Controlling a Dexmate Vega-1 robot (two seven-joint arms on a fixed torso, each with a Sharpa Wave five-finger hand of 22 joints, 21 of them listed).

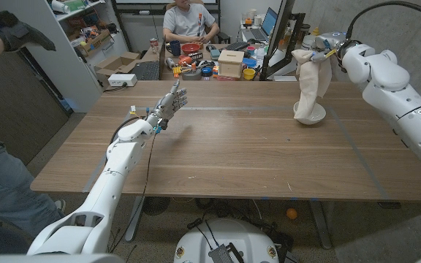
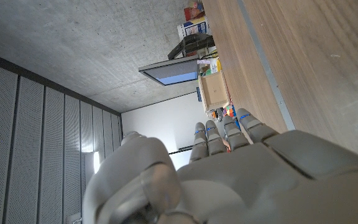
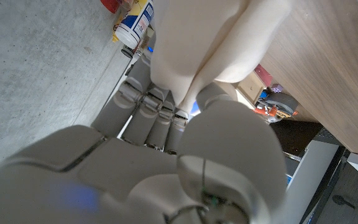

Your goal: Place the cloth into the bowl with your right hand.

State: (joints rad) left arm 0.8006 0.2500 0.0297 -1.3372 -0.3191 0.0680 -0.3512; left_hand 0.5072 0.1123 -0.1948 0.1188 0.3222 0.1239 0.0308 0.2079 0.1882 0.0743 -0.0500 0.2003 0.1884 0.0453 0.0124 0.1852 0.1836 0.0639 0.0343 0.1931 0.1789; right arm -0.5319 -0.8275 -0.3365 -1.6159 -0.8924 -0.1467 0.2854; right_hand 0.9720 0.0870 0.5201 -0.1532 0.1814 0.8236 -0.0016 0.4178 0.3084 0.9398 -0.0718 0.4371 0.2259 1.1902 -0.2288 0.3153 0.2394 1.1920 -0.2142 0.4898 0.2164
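A cream cloth (image 1: 313,78) hangs from my right hand (image 1: 324,50) above the far right of the table, its lower end reaching into the white bowl (image 1: 310,116). In the right wrist view the cloth (image 3: 210,37) is pinched between the thumb and fingers (image 3: 157,106) of the right hand (image 3: 185,149). My left hand (image 1: 169,103) is raised over the table's left half with fingers apart and nothing in it. The left wrist view shows that hand (image 2: 229,168) from behind, fingers straight.
The wooden table (image 1: 225,153) has a cluttered second table (image 1: 210,62) beyond its far edge, where a person (image 1: 188,25) sits. Another person's gloved hand (image 1: 20,33) and leg show at the left edge. A grey cabinet (image 1: 42,58) stands at left.
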